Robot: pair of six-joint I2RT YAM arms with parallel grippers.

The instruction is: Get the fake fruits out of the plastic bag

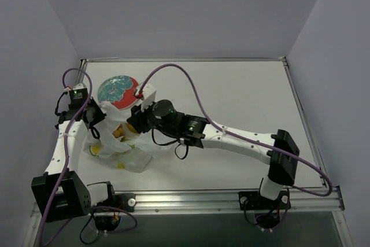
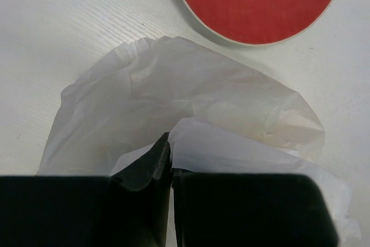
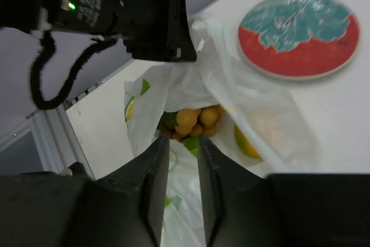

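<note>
**A:** Where is the fruit right now?

**B:** Inside the thin translucent white plastic bag (image 1: 118, 143), which lies crumpled on the white table (image 1: 243, 96) just in front of the round red-and-teal plate (image 1: 117, 92). In the right wrist view, a bunch of orange-yellow round plastic berries (image 3: 196, 121) with green leaves sits deep in the open mouth. An orange-yellow mango-like piece (image 3: 245, 143) shows through the film beside it.

**A:** And the hands?

**B:** The left gripper (image 2: 169, 143) is pinched tight on a fold of the bag's rim and holds that side up. The right gripper (image 3: 179, 148) hangs over the mouth with its jaws a narrow way apart and nothing between them.

**A:** Which arm is better placed to reach in?

**B:** The right one, I'd say. The berries lie straight ahead of its fingertips and further down into the bag, almost in line with the gap between its jaws. The bunch is roundish, so I can't make out a clear long axis.

**A:** What's the risk?

**B:** The jaws look too narrow for the bunch. Loose film also crowds the opening, so they might catch plastic instead of fruit.
</note>
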